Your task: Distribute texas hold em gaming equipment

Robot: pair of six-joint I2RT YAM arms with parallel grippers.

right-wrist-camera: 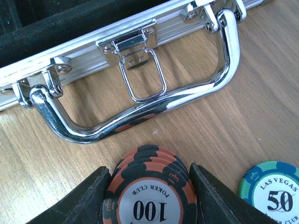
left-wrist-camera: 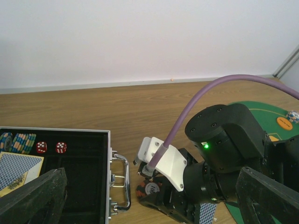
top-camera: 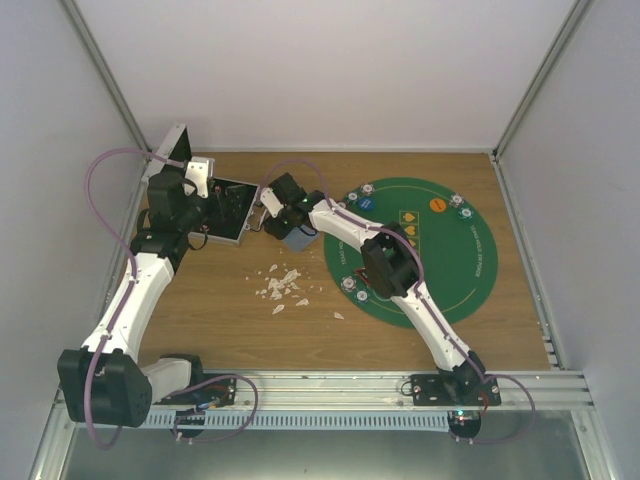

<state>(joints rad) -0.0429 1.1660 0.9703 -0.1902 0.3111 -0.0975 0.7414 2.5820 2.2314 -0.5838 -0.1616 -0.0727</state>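
A small stack of orange-and-black "100" poker chips (right-wrist-camera: 149,196) rests on the wooden table beside the case's chrome handle (right-wrist-camera: 140,109), and my right gripper (right-wrist-camera: 149,169) is part open around it, a finger on each side. A green "50" chip (right-wrist-camera: 275,191) lies just to the right. The blue-backed card deck (top-camera: 298,238) sits under the right wrist. My left gripper (top-camera: 222,212) hovers open over the open black case (left-wrist-camera: 110,154), which holds chips (left-wrist-camera: 16,142), two red dice (left-wrist-camera: 41,147) and cards (left-wrist-camera: 16,169). Its fingers (left-wrist-camera: 32,198) hold nothing.
The green round mat (top-camera: 450,290) lies at the right with chips (top-camera: 367,188) near its rim and an orange button (top-camera: 437,204). White crumbled scraps (top-camera: 283,285) lie mid-table. White walls enclose the table on three sides.
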